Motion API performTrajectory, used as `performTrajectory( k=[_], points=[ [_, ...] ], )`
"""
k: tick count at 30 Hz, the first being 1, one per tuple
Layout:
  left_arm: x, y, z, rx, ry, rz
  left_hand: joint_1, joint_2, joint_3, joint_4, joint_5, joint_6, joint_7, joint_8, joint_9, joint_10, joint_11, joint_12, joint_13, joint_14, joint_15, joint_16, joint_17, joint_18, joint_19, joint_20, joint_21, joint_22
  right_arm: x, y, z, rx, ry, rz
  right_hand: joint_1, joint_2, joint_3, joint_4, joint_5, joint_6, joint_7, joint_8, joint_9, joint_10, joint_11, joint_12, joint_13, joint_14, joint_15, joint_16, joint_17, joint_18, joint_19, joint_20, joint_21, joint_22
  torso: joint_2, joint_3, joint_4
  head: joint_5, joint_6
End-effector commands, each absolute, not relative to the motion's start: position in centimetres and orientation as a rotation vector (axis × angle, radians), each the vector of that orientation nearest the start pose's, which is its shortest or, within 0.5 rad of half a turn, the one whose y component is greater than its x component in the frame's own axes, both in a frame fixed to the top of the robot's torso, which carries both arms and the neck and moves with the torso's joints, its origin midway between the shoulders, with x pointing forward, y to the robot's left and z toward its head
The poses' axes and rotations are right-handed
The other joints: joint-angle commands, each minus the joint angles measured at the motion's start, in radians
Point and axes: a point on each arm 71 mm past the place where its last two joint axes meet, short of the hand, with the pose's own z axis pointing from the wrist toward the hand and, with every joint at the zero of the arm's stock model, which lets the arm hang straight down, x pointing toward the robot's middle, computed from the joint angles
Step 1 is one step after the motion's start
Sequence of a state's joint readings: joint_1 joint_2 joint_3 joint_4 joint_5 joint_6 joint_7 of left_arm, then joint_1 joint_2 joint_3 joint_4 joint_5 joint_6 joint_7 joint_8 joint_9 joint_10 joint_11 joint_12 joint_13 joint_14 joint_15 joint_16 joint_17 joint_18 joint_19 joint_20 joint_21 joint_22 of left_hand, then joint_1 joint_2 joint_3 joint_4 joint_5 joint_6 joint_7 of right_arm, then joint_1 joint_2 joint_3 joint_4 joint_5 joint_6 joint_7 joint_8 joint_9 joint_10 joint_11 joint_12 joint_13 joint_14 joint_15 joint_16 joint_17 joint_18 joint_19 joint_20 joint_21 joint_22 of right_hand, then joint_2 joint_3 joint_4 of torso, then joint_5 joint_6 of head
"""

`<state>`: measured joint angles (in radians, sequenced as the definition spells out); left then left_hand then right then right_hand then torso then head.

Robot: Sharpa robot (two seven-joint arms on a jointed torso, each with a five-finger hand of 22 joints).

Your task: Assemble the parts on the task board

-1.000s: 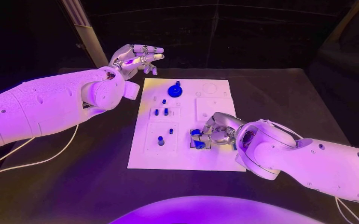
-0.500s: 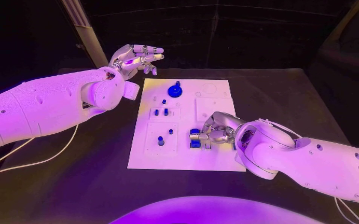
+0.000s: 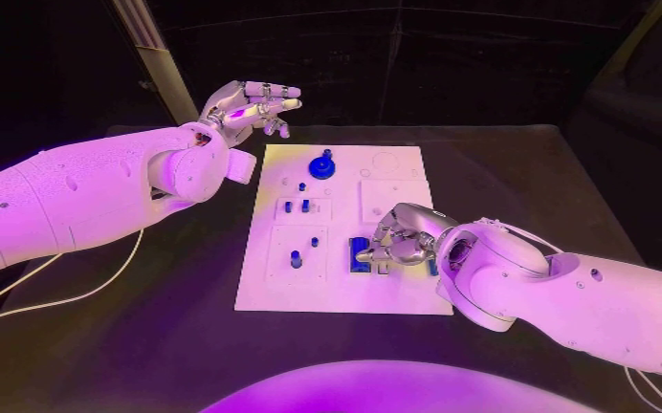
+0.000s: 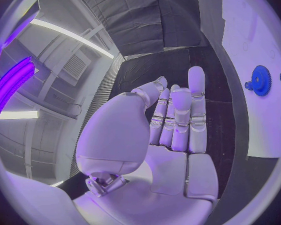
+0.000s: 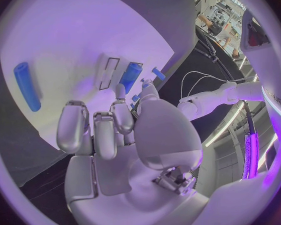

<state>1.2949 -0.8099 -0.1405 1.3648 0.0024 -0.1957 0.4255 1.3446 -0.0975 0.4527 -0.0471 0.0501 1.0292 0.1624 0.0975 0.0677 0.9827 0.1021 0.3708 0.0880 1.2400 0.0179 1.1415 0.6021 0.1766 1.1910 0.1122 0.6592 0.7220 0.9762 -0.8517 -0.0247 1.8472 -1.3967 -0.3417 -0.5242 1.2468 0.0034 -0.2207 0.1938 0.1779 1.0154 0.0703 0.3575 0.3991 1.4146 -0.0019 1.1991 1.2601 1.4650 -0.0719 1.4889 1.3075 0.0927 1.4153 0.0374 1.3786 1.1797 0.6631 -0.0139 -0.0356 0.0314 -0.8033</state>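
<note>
Black table (image 3: 552,174), white task board (image 3: 400,169) centred. Blue block (image 3: 360,252) now lies flat in board's near half (was in right hand (image 3: 400,241)); those fingers curl beside it, holding nothing. Left hand (image 3: 249,107) hovers empty, loosely spread. Placement likely done.

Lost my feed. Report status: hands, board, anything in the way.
Left hand raised off the board's far left corner, open, holding nothing. Right hand over the task board, fingertips at a blue part; grip unclear. Nothing in the way.
</note>
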Motion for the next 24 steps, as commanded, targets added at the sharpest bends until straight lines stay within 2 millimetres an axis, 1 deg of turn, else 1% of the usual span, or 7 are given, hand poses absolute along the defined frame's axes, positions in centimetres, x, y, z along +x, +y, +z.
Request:
performTrajectory(
  k=[1,4,8,10,11,17,24],
  points=[
    [52.1,23.6,-17.2,-1.029,1.425,-1.541,-0.003,0.001,-0.006,0.000,0.004,-0.007,0.000,0.003,0.000,-0.005,0.000,0.006,-0.001,-0.006,-0.001,-0.001,-0.001,0.006,-0.002,0.003,-0.006,-0.002,37.6,-13.6,-24.7,0.062,1.975,0.669,0.057,0.001,0.011,-0.036,-0.014,0.001,-0.004,0.009,0.007,0.000,-0.009,-0.003,0.003,0.072,-0.006,-0.004,0.092,-0.015,-0.001,-0.006,-0.004,0.003,0.000,-0.0006,0.0003,-0.001,0.000],
    [52.1,23.6,-17.2,-1.029,1.425,-1.542,-0.003,0.001,-0.006,0.000,0.004,-0.007,0.000,0.003,0.000,-0.005,0.000,0.006,-0.001,-0.006,-0.001,-0.001,-0.001,0.006,-0.002,0.003,-0.006,-0.002,37.7,-14.0,-24.6,0.070,1.959,0.663,0.059,0.012,0.014,-0.037,-0.022,-0.003,-0.002,0.010,0.010,0.001,-0.008,-0.004,0.003,0.072,-0.005,-0.005,0.091,-0.016,-0.001,-0.006,-0.004,0.003,0.000,-0.0006,-0.0004,-0.004,0.001],
    [52.1,23.7,-17.2,-1.030,1.425,-1.539,-0.003,0.001,-0.006,0.000,0.004,-0.007,0.000,0.003,0.000,-0.005,0.000,0.006,-0.001,-0.006,-0.001,-0.001,-0.001,0.006,-0.002,0.003,-0.006,-0.002,37.7,-15.6,-24.4,0.148,1.935,0.673,0.036,0.022,0.004,-0.018,0.031,-0.051,0.012,-0.019,0.002,-0.007,0.003,-0.020,-0.008,0.070,0.002,-0.011,0.082,-0.015,-0.004,-0.001,-0.008,-0.003,-0.001,-0.0010,-0.0018,-0.011,0.002],
    [52.1,23.8,-17.2,-1.031,1.424,-1.537,-0.003,0.001,-0.006,0.000,0.004,-0.007,0.000,0.003,0.000,-0.005,0.000,0.006,-0.001,-0.006,-0.001,-0.001,-0.001,0.006,-0.002,0.003,-0.006,-0.002,37.7,-16.7,-24.3,0.192,1.927,0.683,0.030,0.027,-0.004,-0.009,0.086,-0.077,0.022,-0.039,-0.006,-0.021,0.012,-0.048,-0.028,0.066,0.010,-0.020,0.067,-0.013,-0.010,0.005,-0.016,-0.016,-0.002,-0.0011,-0.0027,-0.016,0.003],
    [52.1,23.8,-17.2,-1.031,1.424,-1.537,-0.003,0.001,-0.006,0.000,0.004,-0.007,0.000,0.003,0.000,-0.005,0.000,0.006,-0.001,-0.006,-0.001,-0.001,-0.001,0.006,-0.002,0.003,-0.006,-0.002,37.7,-17.4,-24.2,0.215,1.922,0.686,0.030,0.030,-0.006,-0.007,0.095,-0.081,0.024,-0.044,-0.007,-0.024,0.014,-0.052,-0.031,0.066,0.012,-0.021,0.065,-0.012,-0.011,0.007,-0.017,-0.017,-0.003,-0.0012,-0.0031,-0.020,0.005],
    [52.1,23.9,-17.3,-1.032,1.425,-1.534,-0.003,0.001,-0.006,0.000,0.004,-0.007,0.000,0.003,0.000,-0.005,0.000,0.006,-0.001,-0.006,-0.001,-0.001,-0.001,0.006,-0.002,0.003,-0.006,-0.002,37.6,-21.6,-23.9,0.309,1.915,0.655,0.031,0.033,-0.010,-0.003,0.104,-0.086,0.027,-0.052,-0.010,-0.032,0.017,-0.070,-0.044,0.066,0.015,-0.022,0.064,-0.012,-0.013,0.010,-0.019,-0.020,-0.005,-0.0021,-0.0081,-0.035,0.010],
    [52.0,23.9,-17.5,-1.033,1.432,-1.530,-0.003,0.001,-0.006,0.000,0.004,-0.008,0.000,0.003,0.000,-0.006,0.000,0.008,-0.001,-0.006,-0.001,-0.001,-0.002,0.006,-0.002,0.004,-0.006,-0.002,37.2,-23.8,-24.0,0.213,1.985,0.575,0.040,0.038,-0.017,-0.001,0.134,-0.064,0.024,-0.050,-0.010,-0.033,0.014,-0.078,-0.049,0.066,0.015,-0.022,0.066,-0.012,-0.012,0.013,-0.018,-0.016,-0.006,-0.0017,-0.0093,-0.041,0.012]
  ],
)
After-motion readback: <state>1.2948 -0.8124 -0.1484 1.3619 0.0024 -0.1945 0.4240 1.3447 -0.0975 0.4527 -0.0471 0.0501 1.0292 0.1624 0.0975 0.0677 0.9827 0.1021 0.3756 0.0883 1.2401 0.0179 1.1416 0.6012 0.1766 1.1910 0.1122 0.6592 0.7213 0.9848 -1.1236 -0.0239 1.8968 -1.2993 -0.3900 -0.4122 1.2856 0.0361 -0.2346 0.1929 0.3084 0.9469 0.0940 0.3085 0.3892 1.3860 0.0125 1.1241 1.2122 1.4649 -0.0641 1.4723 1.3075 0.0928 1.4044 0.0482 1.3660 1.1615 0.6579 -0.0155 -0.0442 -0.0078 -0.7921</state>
